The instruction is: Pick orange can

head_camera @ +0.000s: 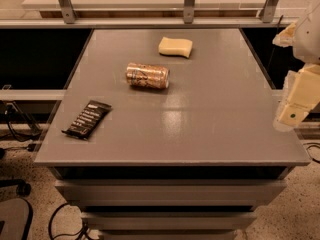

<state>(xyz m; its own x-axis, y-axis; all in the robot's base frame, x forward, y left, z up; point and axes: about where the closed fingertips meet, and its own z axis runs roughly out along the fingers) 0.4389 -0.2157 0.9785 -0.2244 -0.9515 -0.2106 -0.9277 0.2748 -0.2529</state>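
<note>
Gripper [292, 111] hangs at the right edge of the view, just off the right side of the table [210, 134] and about level with the table's middle. It shows as a pale cream block below the white arm [307, 29]. It is open. It holds nothing that can be seen, and it is well apart from everything on the table.

The orange can [147, 76] lies on its side on the grey table top, a little left of the middle and in the back half. Its long axis runs roughly left to right, and its shiny copper side with pale printed markings faces the camera. Nothing touches it.

1 pale yellow sponge [175, 47] lies flat behind the can and slightly to its right, near the back edge of the table, apart from the can. 1 flat black wrapper [87, 119] with pale lettering lies near the front left corner. It is turned at an angle, its far end pointing toward the back right, and it is well apart from the can.

Below the table top, grey panels [170, 189] step inward toward the floor. Behind the table runs a rail with 3 metal posts [189, 4] rising from it. The floor [295, 219] is pale and speckled, and dark cables [62, 224] lie on it at the lower left.
</note>
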